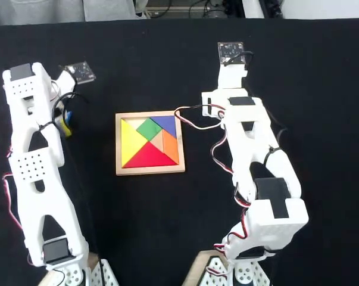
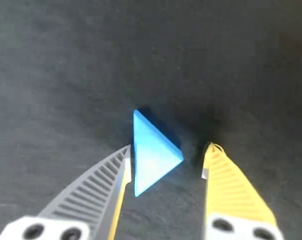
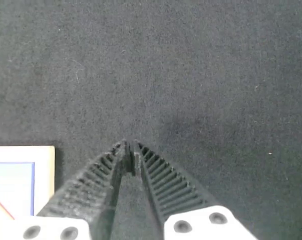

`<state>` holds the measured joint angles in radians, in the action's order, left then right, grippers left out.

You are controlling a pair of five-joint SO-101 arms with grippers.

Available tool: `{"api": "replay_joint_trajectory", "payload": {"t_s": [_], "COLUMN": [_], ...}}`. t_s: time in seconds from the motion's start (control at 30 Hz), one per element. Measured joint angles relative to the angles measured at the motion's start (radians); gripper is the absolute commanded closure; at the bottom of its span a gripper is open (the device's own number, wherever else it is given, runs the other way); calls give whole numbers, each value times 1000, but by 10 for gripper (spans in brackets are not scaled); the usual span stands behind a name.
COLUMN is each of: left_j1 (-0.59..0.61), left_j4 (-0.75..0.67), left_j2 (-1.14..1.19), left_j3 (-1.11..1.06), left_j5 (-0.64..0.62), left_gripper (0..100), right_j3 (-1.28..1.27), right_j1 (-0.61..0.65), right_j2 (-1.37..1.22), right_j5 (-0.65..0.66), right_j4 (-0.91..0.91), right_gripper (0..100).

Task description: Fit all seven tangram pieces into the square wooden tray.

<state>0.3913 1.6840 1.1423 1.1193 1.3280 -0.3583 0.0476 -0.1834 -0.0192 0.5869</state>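
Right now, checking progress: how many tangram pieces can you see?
7: six in the wooden tray (yellow, red, green, blue, tan, orange) and a blue triangle between the left tool's jaws.

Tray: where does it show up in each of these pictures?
High view: tray at the centre.
Right wrist view: its corner beside the shut right hand.
Left wrist view: cloth and a blue triangle instead.
Shared landmark: the tray's blue corner piece.

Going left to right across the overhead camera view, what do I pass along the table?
Left arm → wooden tray, with the yellow triangle on its left side and the orange parallelogram on its right → right arm.
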Motion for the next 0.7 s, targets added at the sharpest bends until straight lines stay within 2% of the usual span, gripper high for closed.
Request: {"api": "replay_joint_trajectory", "payload": {"t_s": [0.27,0.7], "left_j1": [14,15], "left_j4": [58,58], "left_j2": [8,25], "left_j3": [60,61], "left_j5": [40,66], "left_gripper": [760,766], "right_j3": [0,0], "right_j1": [0,0], "right_j2": [0,0], "right_j5": [0,0], "right_j4": [0,0], "right_gripper": [987,987]}}
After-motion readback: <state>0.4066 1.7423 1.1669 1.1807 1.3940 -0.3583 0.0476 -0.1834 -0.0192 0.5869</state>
